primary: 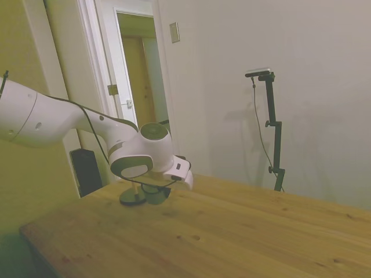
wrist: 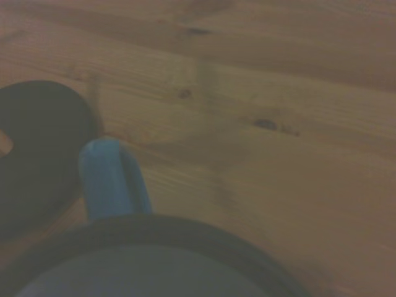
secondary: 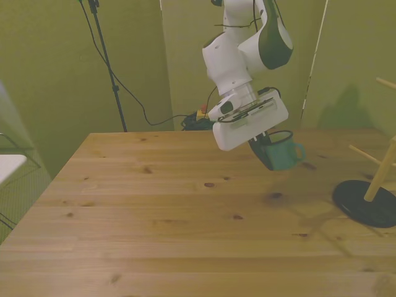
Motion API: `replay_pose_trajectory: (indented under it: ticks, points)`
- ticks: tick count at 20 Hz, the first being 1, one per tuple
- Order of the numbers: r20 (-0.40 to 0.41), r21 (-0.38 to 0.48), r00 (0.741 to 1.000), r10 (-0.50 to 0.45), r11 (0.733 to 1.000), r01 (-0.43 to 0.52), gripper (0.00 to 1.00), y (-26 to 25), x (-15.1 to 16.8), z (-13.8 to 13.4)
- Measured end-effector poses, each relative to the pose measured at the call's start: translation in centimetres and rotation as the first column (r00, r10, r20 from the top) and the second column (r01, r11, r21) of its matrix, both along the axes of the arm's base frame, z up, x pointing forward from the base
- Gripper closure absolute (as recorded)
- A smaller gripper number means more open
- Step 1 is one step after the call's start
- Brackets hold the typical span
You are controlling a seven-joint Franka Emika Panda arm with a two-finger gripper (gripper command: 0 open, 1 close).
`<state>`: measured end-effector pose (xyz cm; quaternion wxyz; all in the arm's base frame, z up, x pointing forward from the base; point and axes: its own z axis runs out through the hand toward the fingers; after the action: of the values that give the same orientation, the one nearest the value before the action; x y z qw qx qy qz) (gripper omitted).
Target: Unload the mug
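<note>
Mug (secondary: 283,153) off the peg stand (secondary: 371,185) already, carried tilted in the air above the tabletop (secondary: 185,216), handle toward the front view's right, well apart from the stand's dark base. Held by the end effector (secondary: 267,143), seemingly clamped on the rim, though fingers mostly hidden. Removal apparently done; left to do: lowering, setting down on bare wood, then release.
</note>
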<state>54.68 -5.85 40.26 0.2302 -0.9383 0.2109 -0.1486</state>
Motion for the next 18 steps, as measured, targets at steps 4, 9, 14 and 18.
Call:
replay_pose_trajectory:
  ticks: [4,9,14,18]
  points:
    - [-0.052,-0.002,0.996,-0.078,0.997,0.078,1.0,-0.4,0.0,-0.3]
    - [-0.097,-0.036,0.977,-0.191,0.981,0.188,1.0,0.5,0.8,-1.6]
    - [-0.125,-0.04,0.963,-0.237,0.971,0.234,1.0,2.8,3.0,-2.2]
    - [-0.133,-0.053,0.962,-0.24,0.971,0.235,1.0,2.9,3.8,-2.8]
